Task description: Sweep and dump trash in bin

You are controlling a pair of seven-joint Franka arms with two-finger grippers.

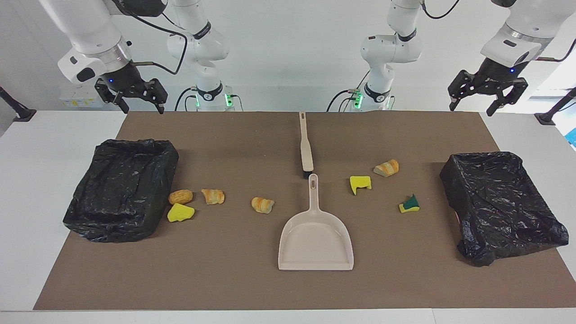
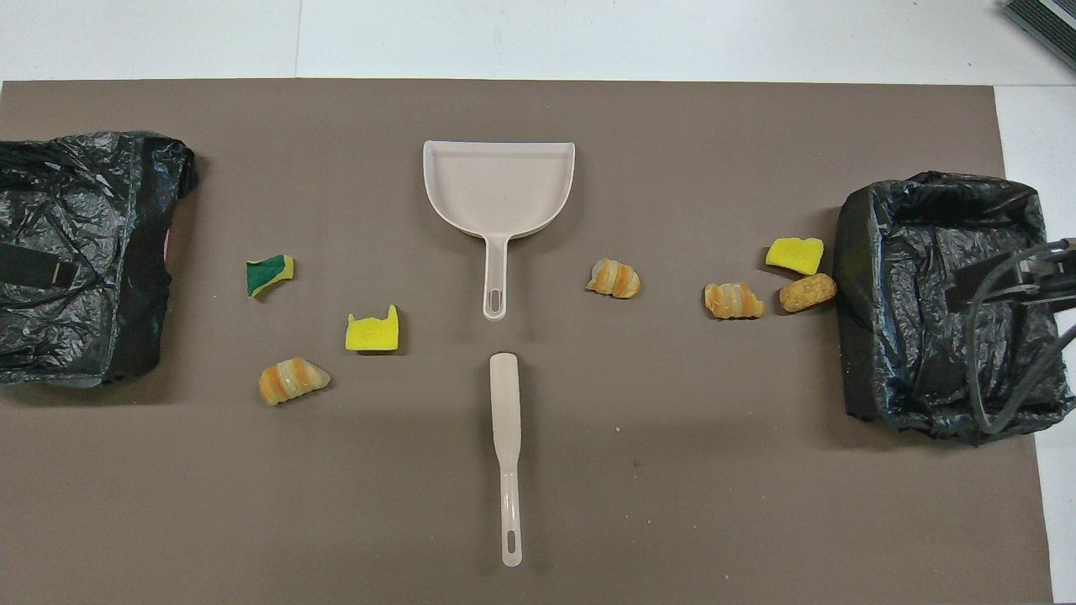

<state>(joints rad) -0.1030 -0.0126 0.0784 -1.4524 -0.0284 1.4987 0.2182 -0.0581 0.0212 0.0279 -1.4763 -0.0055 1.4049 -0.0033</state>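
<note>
**Seven scraps lie to either side of the dustpan, both grippers raised and open**

In the facing view we take the dustpan (image 1: 316, 238) as our landmark. It lies flat at mid-mat with its handle pointing toward the robots, and the brush (image 1: 306, 145) lies just off the handle's tip, nearer the robots. Toward the right arm's end of the dustpan we see four pieces of trash: a striped bread lump (image 1: 263, 204), another bread lump (image 1: 213, 196), a brown lump (image 1: 180, 196) and a yellow sponge chunk (image 1: 180, 213), the last two just beside a black-lined bin (image 1: 121, 191). Toward the left arm's end lie a yellow sponge piece (image 1: 360, 183), a third striped lump (image 1: 386, 168) and a green-faced sponge (image 1: 409, 204), with a second bin (image 1: 501, 204) at that end. The right gripper (image 1: 138, 100) and the left gripper (image 1: 474, 100) both hang in the air, jaws spread and empty, high over the two bins.

In the overhead view we see the same spread: no scrap touches the dustpan (image 2: 499, 189) or the brush (image 2: 506, 454).
</note>
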